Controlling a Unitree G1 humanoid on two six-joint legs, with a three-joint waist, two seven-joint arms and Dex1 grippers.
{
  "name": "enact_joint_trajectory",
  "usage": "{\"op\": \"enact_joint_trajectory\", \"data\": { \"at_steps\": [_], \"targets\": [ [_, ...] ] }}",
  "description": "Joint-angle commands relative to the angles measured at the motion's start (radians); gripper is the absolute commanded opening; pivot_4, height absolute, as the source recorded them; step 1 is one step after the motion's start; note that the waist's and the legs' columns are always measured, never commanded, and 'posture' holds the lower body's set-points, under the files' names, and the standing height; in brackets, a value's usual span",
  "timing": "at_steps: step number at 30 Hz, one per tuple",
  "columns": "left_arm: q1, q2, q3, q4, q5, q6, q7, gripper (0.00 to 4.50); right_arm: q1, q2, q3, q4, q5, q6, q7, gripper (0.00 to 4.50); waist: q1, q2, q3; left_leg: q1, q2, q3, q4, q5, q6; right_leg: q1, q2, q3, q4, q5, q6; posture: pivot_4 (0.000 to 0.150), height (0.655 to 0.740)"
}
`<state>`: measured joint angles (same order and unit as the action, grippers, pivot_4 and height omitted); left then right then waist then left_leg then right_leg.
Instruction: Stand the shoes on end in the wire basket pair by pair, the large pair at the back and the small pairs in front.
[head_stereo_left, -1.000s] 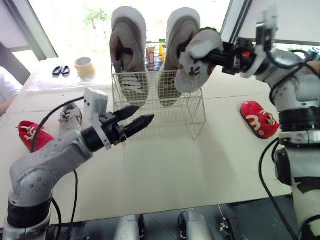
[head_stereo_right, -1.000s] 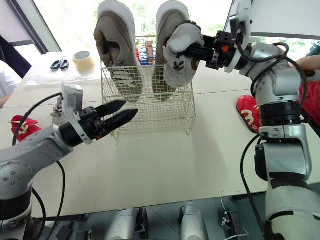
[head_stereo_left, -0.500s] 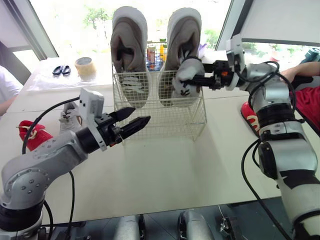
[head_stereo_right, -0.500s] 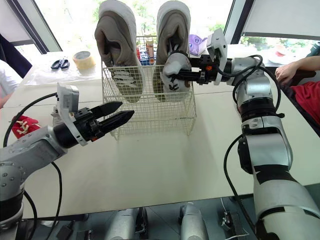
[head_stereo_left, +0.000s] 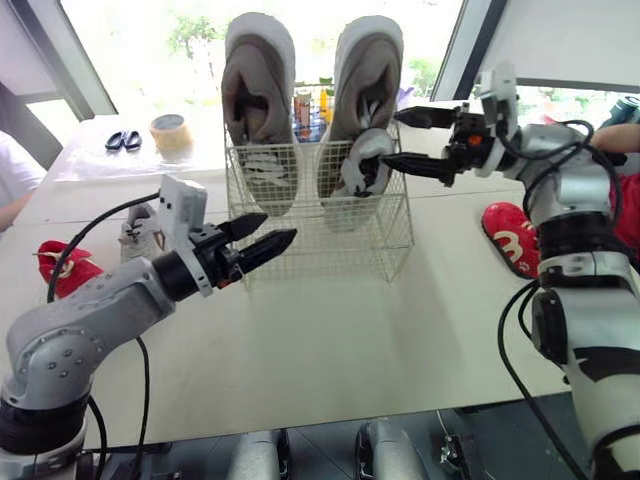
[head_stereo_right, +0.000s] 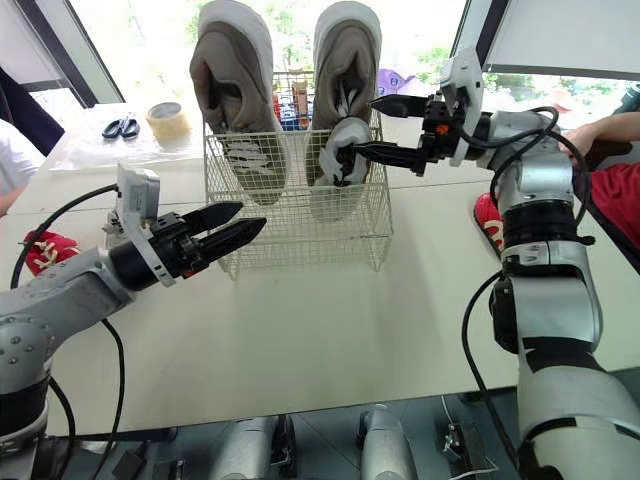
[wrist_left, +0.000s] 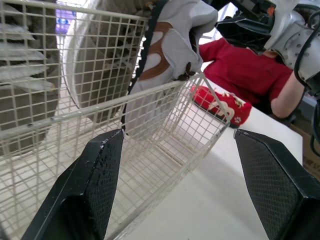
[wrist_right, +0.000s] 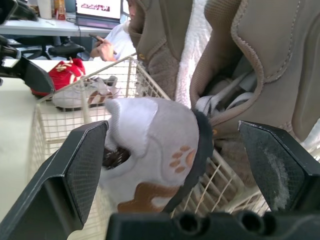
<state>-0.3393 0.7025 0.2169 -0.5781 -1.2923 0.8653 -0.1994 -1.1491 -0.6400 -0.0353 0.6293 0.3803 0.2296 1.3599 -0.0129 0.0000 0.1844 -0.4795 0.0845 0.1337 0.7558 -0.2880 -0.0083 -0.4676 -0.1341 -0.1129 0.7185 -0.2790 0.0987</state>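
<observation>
- Since half a second ago my right pincer (head_stereo_left: 393, 136) has quit clamping the small white-and-grey shoe with brown paw prints (head_stereo_left: 362, 172); its two black fingers are now spreading wide, with the shoe's upper end sitting loose between them.
- That shoe is standing on end inside the white wire basket (head_stereo_left: 380, 235), in the basket's front right part, and its top is poking above the rim.
- Two large taupe lace-up shoes (head_stereo_left: 257, 100) are standing on end side by side along the basket's back, just behind the small shoe, and are rising well above the rim.
- My left pincer (head_stereo_left: 278, 227) is hovering just in front of the basket's front left corner, its fingers apart, gripping nothing and pointing at the mesh.
- A second small white shoe (head_stereo_left: 140, 230) is lying on the pale table (head_stereo_left: 330, 330), to the left of the basket.
- One small red shoe (head_stereo_left: 60, 268) is lying farther left of the basket, and another small red shoe (head_stereo_left: 518, 238) is lying to the basket's right, well apart from it.
- A roll of tan tape (head_stereo_left: 170, 135) and a pair of black-handled scissors (head_stereo_left: 122, 140) are lying behind the basket, off to its left.
- A person's red sleeve (wrist_left: 240, 75) is showing beyond the basket's right side.
</observation>
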Motion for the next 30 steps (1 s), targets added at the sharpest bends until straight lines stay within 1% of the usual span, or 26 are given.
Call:
{"op": "enact_joint_trajectory", "data": {
  "at_steps": [1, 4, 7, 11, 13, 15, 17, 18, 20, 22, 23, 24, 26, 28, 29, 30],
  "targets": [
    [-0.022, 0.02, 0.013, 0.002, 0.005, -0.005, -0.034, 3.63, 0.029, -0.044, -0.056, -0.22, 0.081, 0.131, -0.026, 4.49, 0.0, 0.0, 0.0, 0.0, 0.0, 0.0, 0.0, 0.0, 0.0, 0.0, 0.0, 0.0, 0.0, 0.0, 0.0, 0.15, 0.6675],
    [-0.033, 0.026, 0.019, 0.016, 0.001, -0.002, -0.041, 3.63, 0.059, -0.061, -0.076, -0.317, 0.111, 0.206, -0.056, 4.49, 0.001, 0.0, 0.0, 0.0, 0.0, 0.0, 0.0, 0.0, 0.0, 0.0, 0.0, 0.0, 0.0, 0.0, 0.0, 0.15, 0.6675],
    [-0.054, 0.055, 0.075, 0.049, -0.081, 0.012, -0.042, 4.39, 0.076, -0.103, -0.105, -0.388, 0.126, 0.258, -0.089, 4.5, 0.002, 0.0, 0.0, 0.0, 0.0, 0.0, 0.0, 0.0, 0.0, 0.0, 0.0, 0.0, 0.0, 0.0, 0.0, 0.15, 0.6675],
    [-0.108, 0.177, 0.171, 0.121, -0.074, 0.031, -0.008, 4.45, 0.06, -0.176, -0.159, -0.455, 0.174, 0.366, -0.139, 4.5, 0.003, 0.0, 0.0, 0.0, 0.0, 0.0, 0.0, 0.0, 0.0, 0.0, 0.0, 0.0, 0.0, 0.0, 0.0, 0.15, 0.6675],
    [-0.153, 0.263, 0.227, 0.199, -0.087, 0.058, 0.006, 4.45, 0.055, -0.226, -0.189, -0.519, 0.273, 0.514, -0.128, 4.5, 0.001, 0.0, 0.0, 0.0, 0.0, 0.0, 0.0, 0.0, 0.0, 0.0, 0.0, 0.0, -0.001, 0.0, 0.0, 0.15, 0.6675],
    [-0.218, 0.375, 0.256, 0.317, -0.035, 0.095, 0.008, 4.45, 0.066, -0.284, -0.216, -0.618, 0.424, 0.707, -0.094, 4.5, 0.001, 0.0, 0.0, 0.0, 0.0, 0.0, -0.001, 0.0, 0.0, 0.0, 0.0, 0.0, -0.001, 0.0, 0.0, 0.15, 0.6675],
    [-0.282, 0.443, 0.246, 0.427, 0.015, 0.111, -0.005, 4.45, 0.091, -0.312, -0.222, -0.697, 0.518, 0.799, -0.076, 4.5, 0.0, 0.0, 0.0, 0.0, 0.0, 0.0, -0.002, 0.0, 0.0, -0.001, 0.0, 0.0, -0.001, 0.0, -0.001, 0.15, 0.6675],
    [-0.312, 0.461, 0.238, 0.475, 0.034, 0.114, -0.016, 4.45, 0.103, -0.317, -0.22, -0.729, 0.545, 0.82, -0.074, 4.5, -0.001, 0.0, 0.0, 0.001, 0.0, 0.0, -0.003, 0.0, 0.0, -0.001, 0.0, 0.0, -0.001, -0.001, -0.001, 0.15, 0.6675],
    [-0.375, 0.51, 0.184, 0.578, 0.114, 0.126, -0.059, 4.45, 0.132, -0.321, -0.199, -0.798, 0.576, 0.84, -0.073, 4.5, -0.002, -0.001, 0.0, 0.001, 0.0, 0.0, -0.003, 0.0, 0.0, -0.001, 0.0, 0.0, -0.001, -0.001, -0.001, 0.15, 0.6675],
    [-0.536, 0.584, -0.027, 0.743, 0.321, 0.159, -0.143, 4.45, 0.195, -0.323, -0.108, -0.908, 0.546, 0.807, -0.053, 4.5, 0.001, -0.003, -0.001, 0.001, 0.0, 0.0, -0.003, 0.0, 0.0, -0.001, 0.0, 0.0, 0.0, -0.001, -0.001, 0.15, 0.6675],
    [-0.619, 0.591, -0.113, 0.824, 0.422, 0.145, -0.17, 4.45, 0.22, -0.321, -0.073, -0.942, 0.531, 0.79, -0.045, 4.5, 0.005, -0.004, -0.001, 0.001, 0.0, 0.0, -0.003, 0.0, 0.0, -0.001, 0.0, -0.001, -0.001, -0.001, -0.001, 0.15, 0.6675],
    [-0.706, 0.585, -0.189, 0.902, 0.508, 0.145, -0.202, 4.45, 0.246, -0.328, -0.041, -0.966, 0.502, 0.759, -0.033, 4.5, 0.006, -0.004, 0.0, 0.001, 0.0, 0.0, -0.003, 0.0, 0.0, -0.001, 0.0, -0.001, -0.001, -0.001, -0.001, 0.15, 0.6675],
    [-0.818, 0.555, -0.267, 1.022, 0.628, 0.111, -0.259, 4.45, 0.279, -0.34, -0.021, -0.982, 0.472, 0.714, -0.022, 4.5, 0.016, -0.005, 0.0, -0.001, -0.001, 0.0, -0.003, 0.0, 0.0, -0.002, 0.0, -0.001, -0.001, -0.001, -0.001, 0.15, 0.6675],
    [-0.888, 0.53, -0.315, 1.124, 0.74, 0.049, -0.307, 4.45, 0.291, -0.344, -0.025, -0.988, 0.478, 0.702, -0.024, 4.5, 0.021, -0.005, 0.0, -0.003, -0.001, 0.003, -0.002, -0.001, 0.0, -0.005, 0.0, 0.0, -0.001, -0.001, -0.001, 0.15, 0.6675],
    [-0.913, 0.518, -0.326, 1.177, 0.779, 0.039, -0.329, 4.45, 0.3, -0.345, -0.027, -0.996, 0.481, 0.699, -0.029, 4.5, 0.022, -0.005, 0.0, -0.005, -0.001, 0.003, -0.002, 0.0, 0.0, -0.006, 0.0, 0.0, -0.001, -0.001, -0.001, 0.15, 0.6675],
    [-0.919, 0.505, -0.321, 1.221, 0.816, -0.016, -0.339, 4.45, 0.314, -0.349, -0.028, -1.009, 0.477, 0.691, -0.033, 4.5, 0.023, -0.006, 0.0, -0.006, 0.0, 0.003, -0.001, 0.0, 0.0, -0.008, 0.0, 0.0, -0.001, -0.001, -0.001, 0.15, 0.6675]
  ]
}}
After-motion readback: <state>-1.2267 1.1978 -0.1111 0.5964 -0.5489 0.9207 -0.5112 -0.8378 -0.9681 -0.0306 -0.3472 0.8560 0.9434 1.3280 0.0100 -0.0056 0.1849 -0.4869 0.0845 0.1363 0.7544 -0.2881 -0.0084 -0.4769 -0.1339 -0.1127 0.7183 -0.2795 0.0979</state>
